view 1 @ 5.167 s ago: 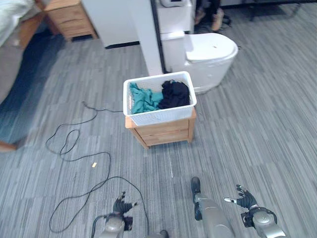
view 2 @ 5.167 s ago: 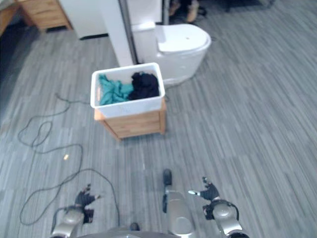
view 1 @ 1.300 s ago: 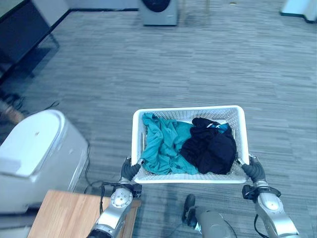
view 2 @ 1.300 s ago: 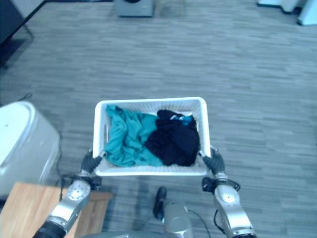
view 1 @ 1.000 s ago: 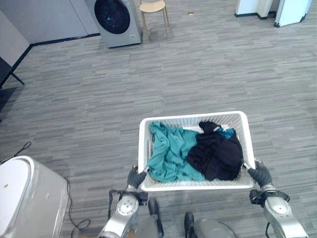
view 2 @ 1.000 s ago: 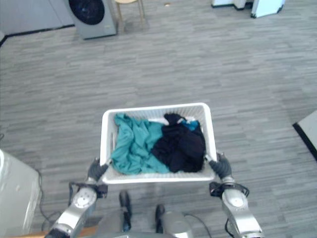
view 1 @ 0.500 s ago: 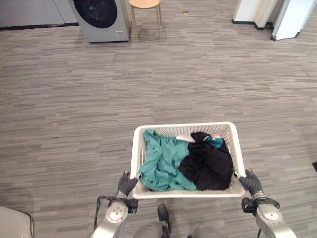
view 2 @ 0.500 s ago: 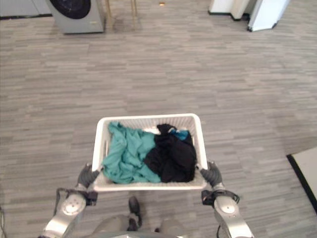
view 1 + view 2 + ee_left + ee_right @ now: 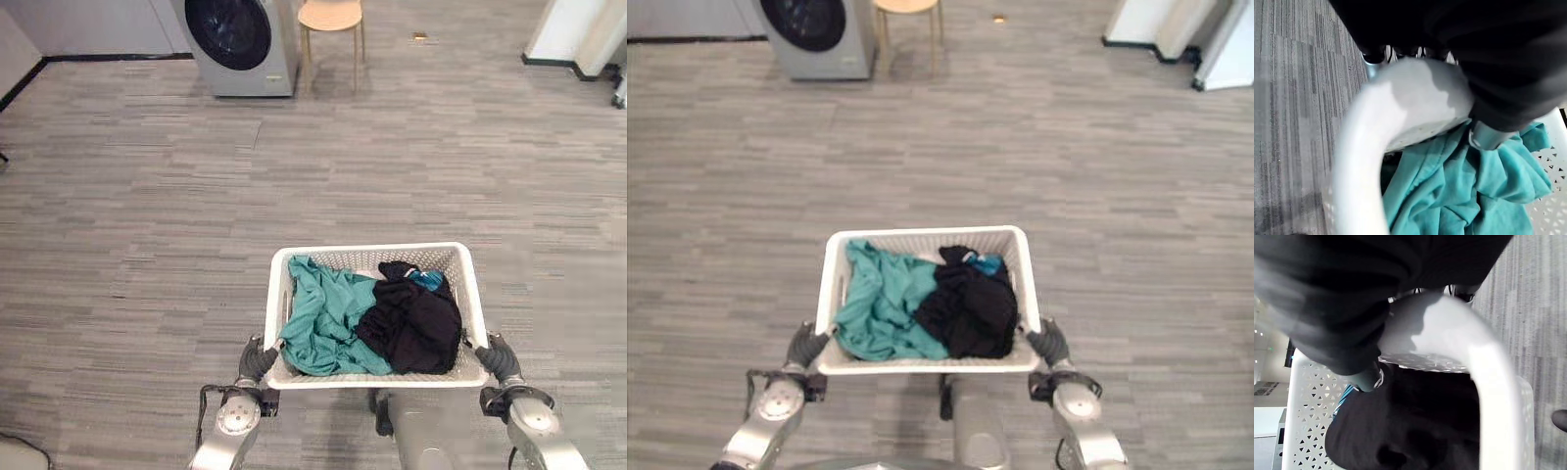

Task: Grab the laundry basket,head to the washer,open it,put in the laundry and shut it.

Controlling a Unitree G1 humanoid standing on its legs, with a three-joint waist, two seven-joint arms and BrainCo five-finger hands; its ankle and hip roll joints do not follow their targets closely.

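From the eye views, we carry the laundry basket (image 9: 372, 257) between left hand (image 9: 257, 360) and right hand (image 9: 496, 358), washer (image 9: 240, 44) well ahead. In both wrist views our fingers curl over the rim; a stumble could spill the laundry (image 9: 921, 304).

A grey striped plank floor (image 9: 147, 225) carries a grey front-loading washing machine with a dark round door (image 9: 240, 41) at its far edge, and a light wooden stool on thin legs (image 9: 330, 29) just beside it.
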